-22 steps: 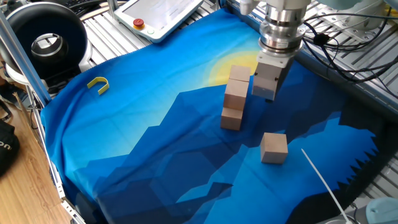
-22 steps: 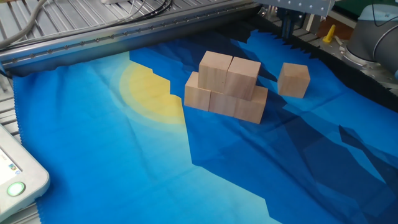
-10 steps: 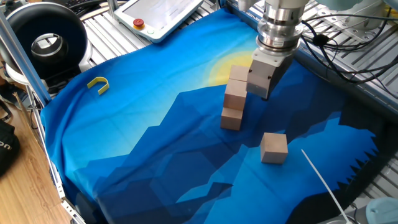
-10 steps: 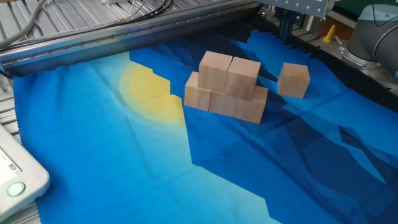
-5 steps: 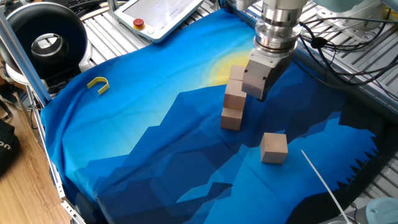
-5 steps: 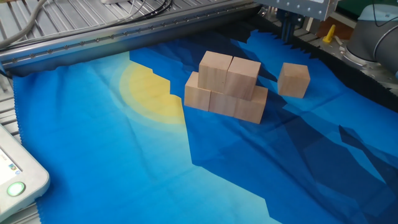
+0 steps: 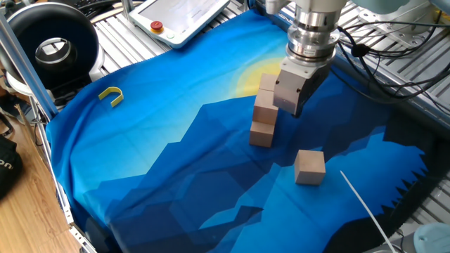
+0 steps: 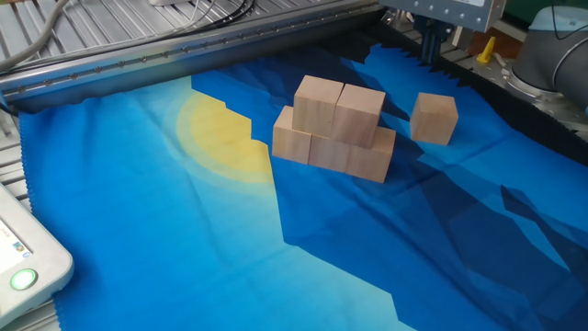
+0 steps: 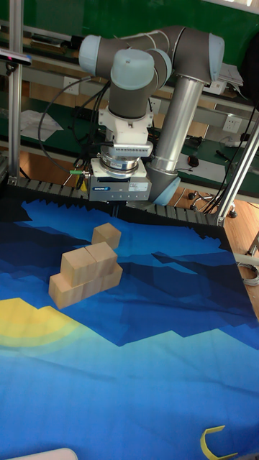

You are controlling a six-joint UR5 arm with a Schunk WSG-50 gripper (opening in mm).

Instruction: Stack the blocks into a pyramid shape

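Six wooden blocks are on the blue cloth: in one fixed view the stacked group reads as a narrow column seen end-on, and a loose block lies well apart from it, nearer the camera. The gripper hangs just beside the stack's upper part, carrying nothing visible; whether its jaws stand wide or narrow cannot be told here. A small yellow U-shaped piece lies near the cloth's far-left edge, and a white pendant rests beyond the cloth. In the other fixed view the stack shows three blocks in a bottom row with two on top (no block on the third tier); the loose block sits near its right end, apart. Only the lower part of the gripper's grey body and its dark fingers enter at the top edge, above the cloth. In the tall fixed view the gripper hovers above the loose block, behind the stack; jaw spacing is hidden.
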